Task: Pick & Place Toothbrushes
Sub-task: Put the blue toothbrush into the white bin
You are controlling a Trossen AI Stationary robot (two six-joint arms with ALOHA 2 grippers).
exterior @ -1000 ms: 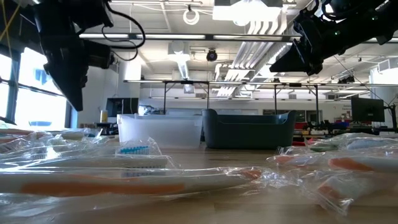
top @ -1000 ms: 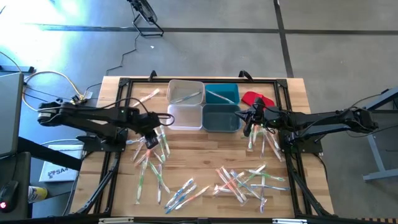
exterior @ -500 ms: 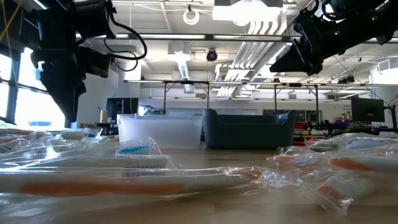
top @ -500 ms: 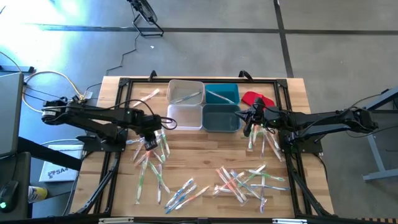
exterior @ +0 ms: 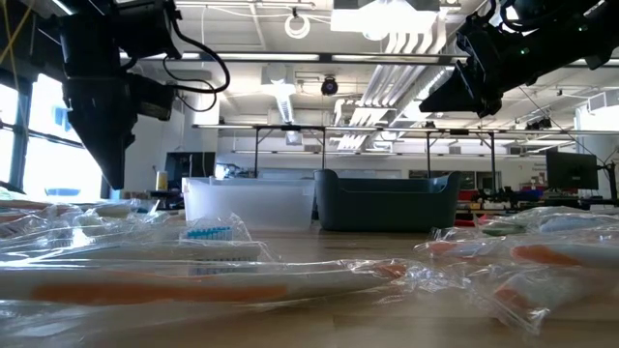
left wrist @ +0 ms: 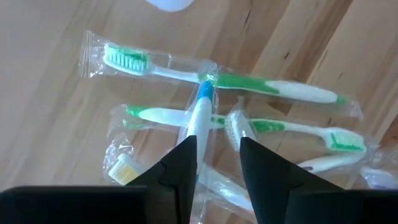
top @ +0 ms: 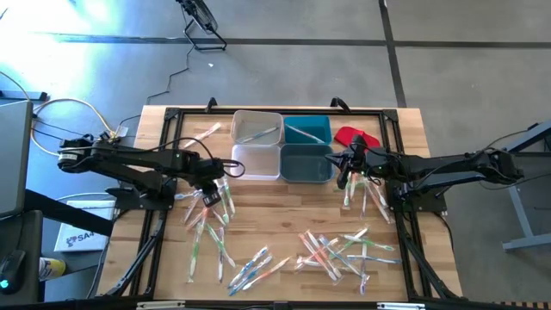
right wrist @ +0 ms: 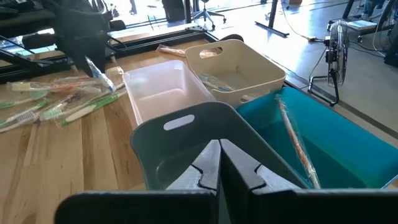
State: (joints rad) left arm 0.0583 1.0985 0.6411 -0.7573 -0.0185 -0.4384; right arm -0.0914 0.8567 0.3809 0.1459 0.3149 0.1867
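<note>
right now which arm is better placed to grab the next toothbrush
Probably the left. The left gripper is open, poised over a blue-handled toothbrush in the pile of toothbrushes. The right gripper is shut, by the dark grey bin, with no toothbrush between its fingers.

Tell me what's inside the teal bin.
The teal bin holds one wrapped toothbrush lying slantwise, as the high view also shows. The dark bin covers its near corner, so that part of the floor stays unseen.
</note>
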